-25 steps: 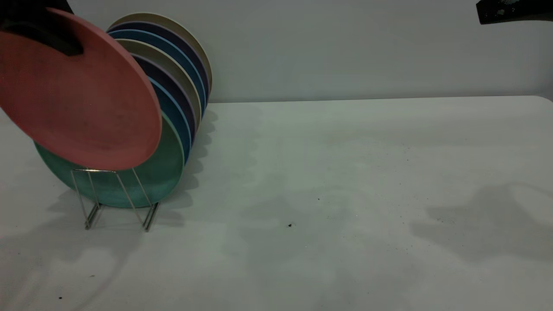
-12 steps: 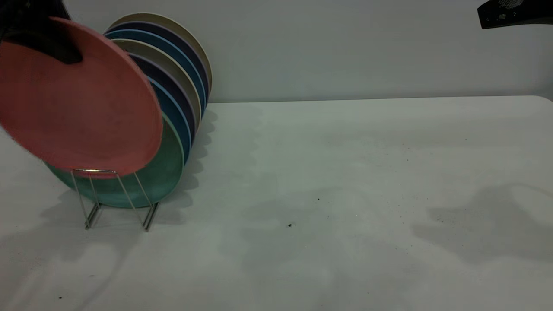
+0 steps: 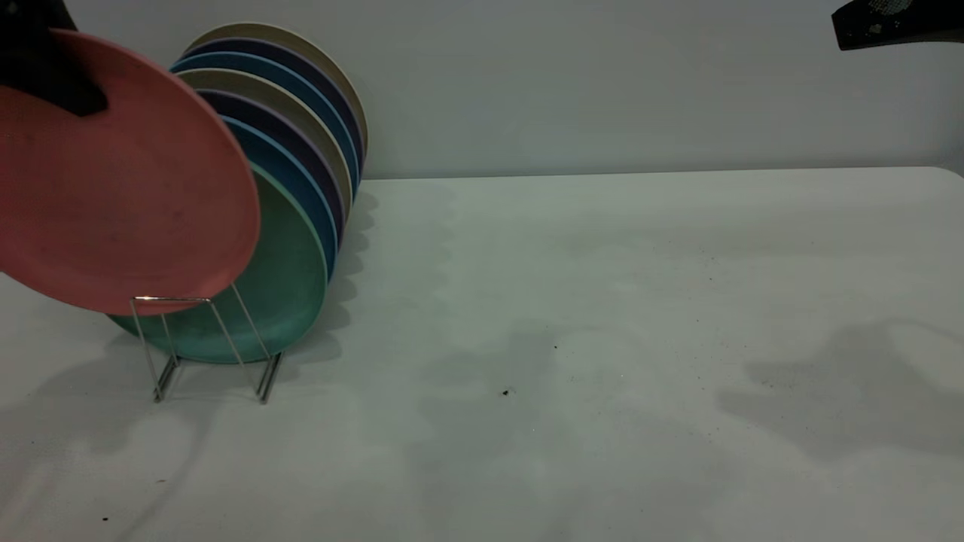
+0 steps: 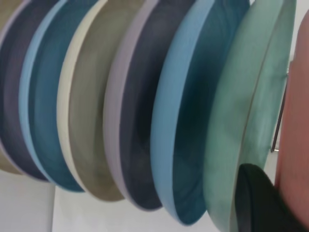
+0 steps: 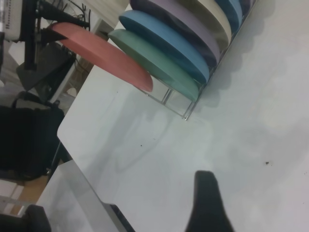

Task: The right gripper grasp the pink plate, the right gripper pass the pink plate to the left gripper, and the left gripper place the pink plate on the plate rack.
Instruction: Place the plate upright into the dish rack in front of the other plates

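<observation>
At the far left of the exterior view, we are holding the pink plate (image 3: 124, 177) by its upper rim with the left gripper (image 3: 41, 64), whose fingers are clamped on the plate's edge. The plate is hanging tilted, its lower rim level with the top of the front wire loop of the plate rack (image 3: 211, 342), just in front of the mint-green plate (image 3: 282, 290); whether it is touching the wire we cannot tell.

To do this step well, we are judging that the lower rim has to drop behind that front loop, into the gap before the green plate, not ride down the outside of the wire. We are suggesting a slow descent, the plate's tilt matched to its neighbours, and no release until its edge is resting on the base rails. A push toward the row of blue, purple and beige plates (image 3: 301, 120) could shove the light rack along the table (image 3: 602, 301).

At the upper right corner the right gripper (image 3: 896, 21) is hanging parked, well away; its fingers we cannot make out.
</observation>
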You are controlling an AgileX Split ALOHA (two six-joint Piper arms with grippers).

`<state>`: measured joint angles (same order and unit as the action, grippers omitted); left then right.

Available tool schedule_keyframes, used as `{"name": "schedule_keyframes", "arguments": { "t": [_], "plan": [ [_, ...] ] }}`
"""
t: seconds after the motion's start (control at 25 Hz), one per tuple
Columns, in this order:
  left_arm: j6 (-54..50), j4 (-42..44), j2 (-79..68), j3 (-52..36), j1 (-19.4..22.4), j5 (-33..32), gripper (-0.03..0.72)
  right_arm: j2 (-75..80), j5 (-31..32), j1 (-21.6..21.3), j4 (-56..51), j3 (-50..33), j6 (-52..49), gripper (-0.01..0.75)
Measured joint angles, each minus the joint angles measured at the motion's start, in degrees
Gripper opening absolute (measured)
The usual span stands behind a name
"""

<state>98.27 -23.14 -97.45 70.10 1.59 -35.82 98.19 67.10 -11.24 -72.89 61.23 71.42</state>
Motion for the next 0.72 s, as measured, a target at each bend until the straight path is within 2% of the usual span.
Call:
{"name": "schedule_keyframes", "arguments": {
  "t": [0.36,0.72],
  "plan": [
    [0.35,-0.28,0.0,0.0,0.0,-0.67,0.131,0.0,0.0,0.0,0.0,0.0,0.0,0.547],
    [7.53,-2.85,0.0,0.0,0.0,-2.79,0.131,0.0,0.0,0.0,0.0,0.0,0.0,0.547]
  ]
}}
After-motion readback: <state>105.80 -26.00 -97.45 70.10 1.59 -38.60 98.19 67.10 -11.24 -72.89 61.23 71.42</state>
